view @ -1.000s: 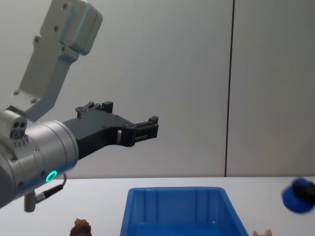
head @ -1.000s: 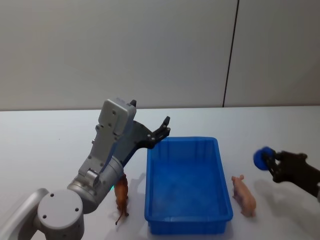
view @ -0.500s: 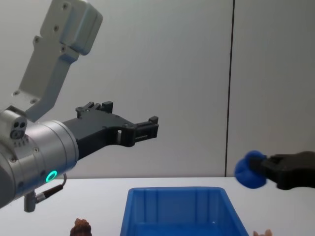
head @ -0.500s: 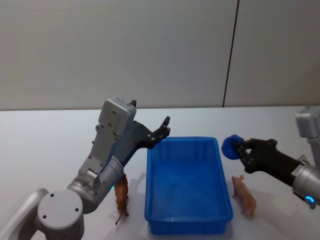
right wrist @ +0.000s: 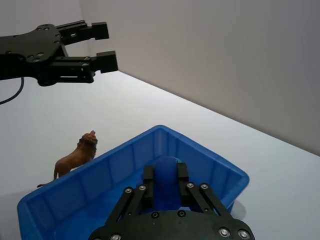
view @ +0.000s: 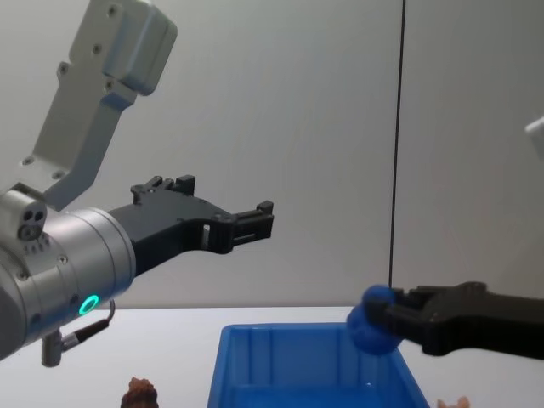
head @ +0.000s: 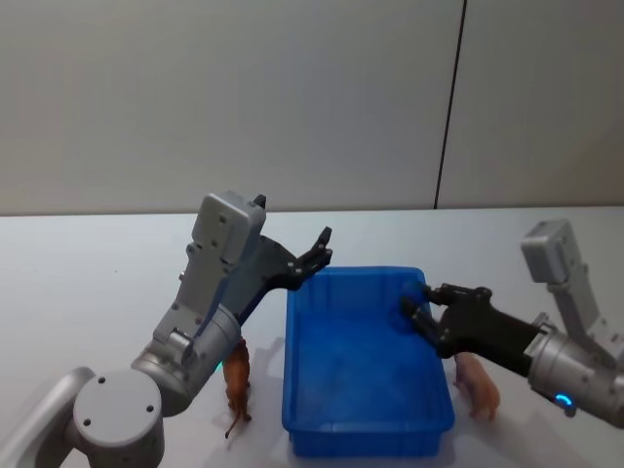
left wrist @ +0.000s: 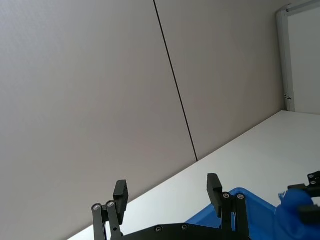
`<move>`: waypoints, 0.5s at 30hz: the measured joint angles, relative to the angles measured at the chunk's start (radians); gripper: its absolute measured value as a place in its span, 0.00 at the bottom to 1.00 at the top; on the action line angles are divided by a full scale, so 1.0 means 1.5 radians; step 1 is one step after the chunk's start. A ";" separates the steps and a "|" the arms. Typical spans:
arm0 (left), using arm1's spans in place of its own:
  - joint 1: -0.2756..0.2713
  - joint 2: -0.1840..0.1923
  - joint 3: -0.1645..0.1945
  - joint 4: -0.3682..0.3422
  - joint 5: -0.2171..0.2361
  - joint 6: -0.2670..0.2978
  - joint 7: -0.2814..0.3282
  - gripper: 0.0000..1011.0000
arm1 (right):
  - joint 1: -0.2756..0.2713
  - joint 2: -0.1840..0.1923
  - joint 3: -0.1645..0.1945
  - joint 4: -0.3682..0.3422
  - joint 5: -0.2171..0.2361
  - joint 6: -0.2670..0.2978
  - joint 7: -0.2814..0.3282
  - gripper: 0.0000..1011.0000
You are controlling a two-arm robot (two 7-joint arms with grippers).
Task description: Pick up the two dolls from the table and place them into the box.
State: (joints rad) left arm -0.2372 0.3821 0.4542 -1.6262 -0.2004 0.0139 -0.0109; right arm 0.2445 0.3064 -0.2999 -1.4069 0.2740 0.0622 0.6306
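Hanging over the box [head: 366, 436], right gripper [head: 417, 302] pinches the blue doll [view: 370, 330] (left gripper [head: 320, 252] idle, spread, raised beside the box): carry inward past the rim, lower, then release.

Box [head: 369, 429]: bright blue throughout, ribbed walls. Blue doll [view: 371, 328]: deep blue, plain, darker than the box. Pig [head: 477, 386]: pale orange-pink, unpatterned. Lion [right wrist: 75, 157]: orange-brown, darker brown at the mane. Tabletop [head: 88, 283]: plain white. Wall [head: 244, 97]: matt grey, one thin dark vertical seam. Left arm [view: 76, 255] and right arm [head: 575, 361]: silver-grey casings; jaws on both black. Ring light [view: 87, 304] on left arm: green-cyan. Small light [head: 563, 399] on right arm: blue.
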 joint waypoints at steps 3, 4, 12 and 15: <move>0.000 0.000 0.000 0.000 0.000 0.000 0.000 0.99 | 0.002 -0.004 -0.006 0.003 -0.004 0.001 0.003 0.33; 0.000 0.000 0.000 0.000 0.000 0.000 0.000 0.99 | 0.002 -0.005 -0.007 0.004 -0.005 0.001 0.004 0.39; 0.000 0.000 0.000 0.000 0.000 0.000 0.000 0.99 | 0.003 -0.008 -0.012 0.006 -0.006 0.001 0.003 0.60; 0.000 0.000 0.000 0.000 0.000 0.000 0.000 0.99 | 0.001 -0.005 -0.012 0.004 -0.005 0.001 0.000 0.70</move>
State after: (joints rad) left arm -0.2372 0.3821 0.4542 -1.6262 -0.2004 0.0139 -0.0109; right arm 0.2468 0.2995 -0.3182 -1.4002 0.2665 0.0642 0.6310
